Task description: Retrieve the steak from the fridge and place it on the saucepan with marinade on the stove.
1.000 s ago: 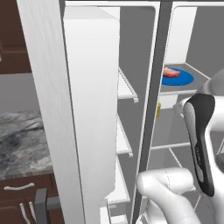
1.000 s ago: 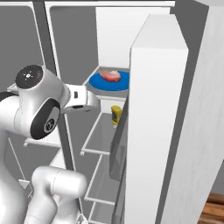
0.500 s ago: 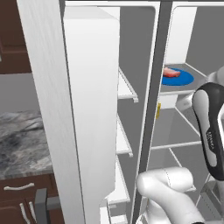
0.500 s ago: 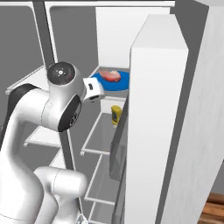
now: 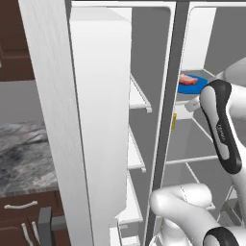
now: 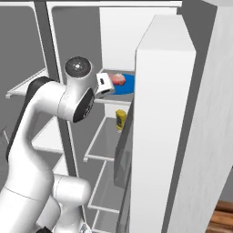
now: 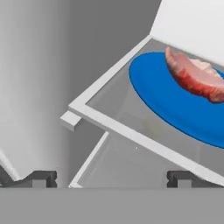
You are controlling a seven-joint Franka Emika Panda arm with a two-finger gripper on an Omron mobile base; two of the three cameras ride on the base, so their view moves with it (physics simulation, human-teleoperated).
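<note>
The fridge (image 5: 101, 120) stands with both doors open, its white inside showing. On an upper shelf lies the steak (image 7: 194, 74), a pinkish-red slab on a blue plate (image 7: 175, 103); the steak (image 6: 118, 79) is also in the right base view, and in the left base view the steak (image 5: 188, 79) sits just right of the centre post. My gripper (image 7: 111, 179) is open with nothing between its fingertips (image 7: 41, 178), just in front of and below the shelf's front rim (image 7: 131, 136), short of the plate. The saucepan, marinade and stove are out of view.
A small yellow bottle (image 6: 120, 119) stands on the shelf below the plate. The right door (image 6: 164, 118) stands close on the arm's right, the left door's shelves (image 5: 137, 98) on its left. A granite counter (image 5: 24, 149) with dark drawers lies left of the fridge.
The arm has swung up and in toward the fridge. The hand now sits by the plate's shelf, closer to the steak. The jaws stay open.
</note>
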